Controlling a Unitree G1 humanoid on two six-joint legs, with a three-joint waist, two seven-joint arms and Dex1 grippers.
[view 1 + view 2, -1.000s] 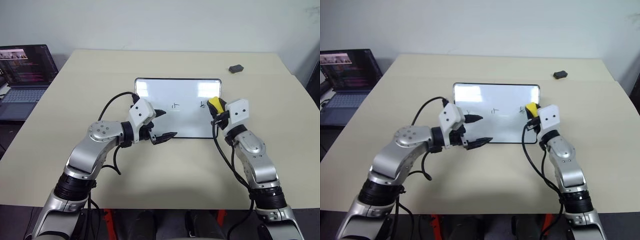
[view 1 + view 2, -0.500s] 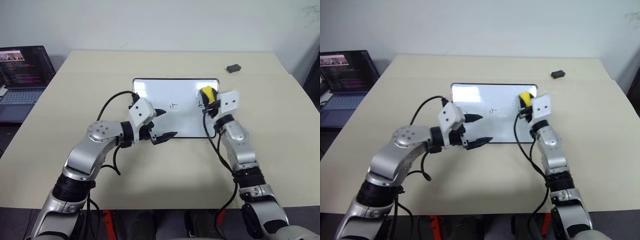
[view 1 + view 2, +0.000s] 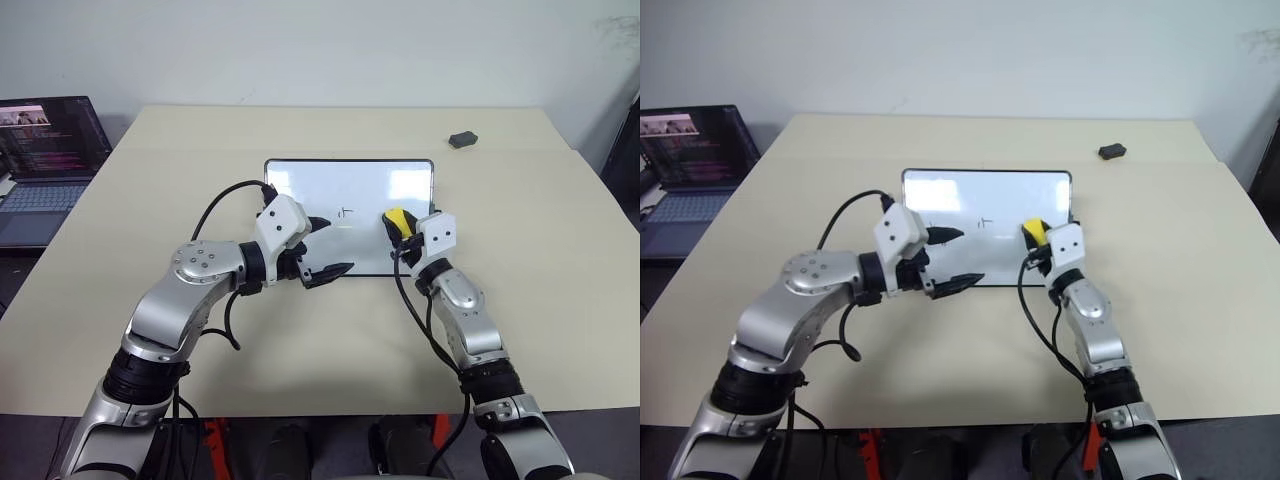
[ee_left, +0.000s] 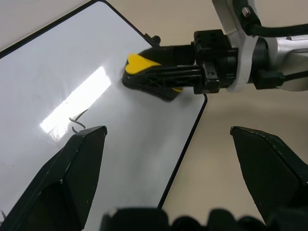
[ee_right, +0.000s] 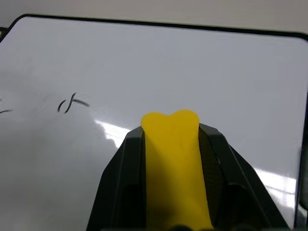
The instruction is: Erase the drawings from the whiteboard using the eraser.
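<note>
**Eraser held over the right part of the whiteboard**

The whiteboard (image 3: 350,215) lies flat in the middle of the beige counter (image 3: 560,250), its long axis running left to right across the head views. The right gripper (image 3: 400,228) has its jaws pinched on the eraser (image 3: 396,218), a yellow block clamped between the two black fingers. The eraser sits over the right part of the board, a little inside the right edge of the frame. Its long axis runs along the fingers, with the rounded yellow tip pointing toward the upper left of the head view, away from the robot and toward the board's centre. Whether its underside touches the board cannot be told.

One small black drawing (image 3: 346,212) shows near the middle of the board, to the left of the eraser and apart from it; in the right wrist view the same scribble (image 5: 72,103) lies at the middle left of the frame.

The left gripper (image 3: 328,247) hovers over the lower left part of the board with its jaws spread wide and nothing between them.

A laptop (image 3: 45,160) stands at the left edge of the frame, and a small dark lump (image 3: 462,139) lies on the counter at the upper right.
</note>
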